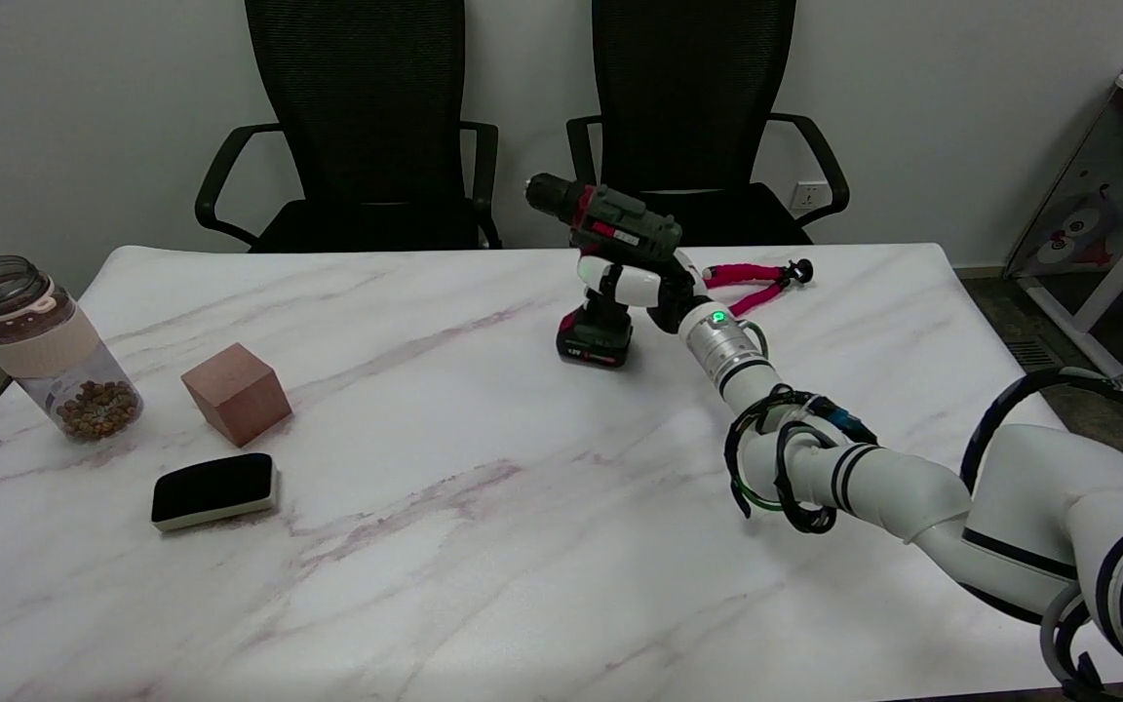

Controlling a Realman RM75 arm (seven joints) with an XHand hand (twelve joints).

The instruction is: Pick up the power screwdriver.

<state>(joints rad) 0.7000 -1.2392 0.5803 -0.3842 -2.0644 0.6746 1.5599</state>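
Observation:
The power screwdriver (610, 229) is dark green and black with red trim, its chuck pointing left. It stands upright near the far middle of the marble table (484, 487), its battery base (594, 341) at the tabletop; I cannot tell whether the base still touches it. My right hand (641, 285) reaches in from the lower right and its white fingers wrap around the handle, just under the body. The handle is mostly hidden by the fingers.
A small pink and black tripod (758, 284) lies right behind the hand. At the left stand a clear jar with brown pieces (45, 348), a reddish-brown cube (236, 392) and a black eraser (214, 489). Two black office chairs (367, 127) stand behind the table.

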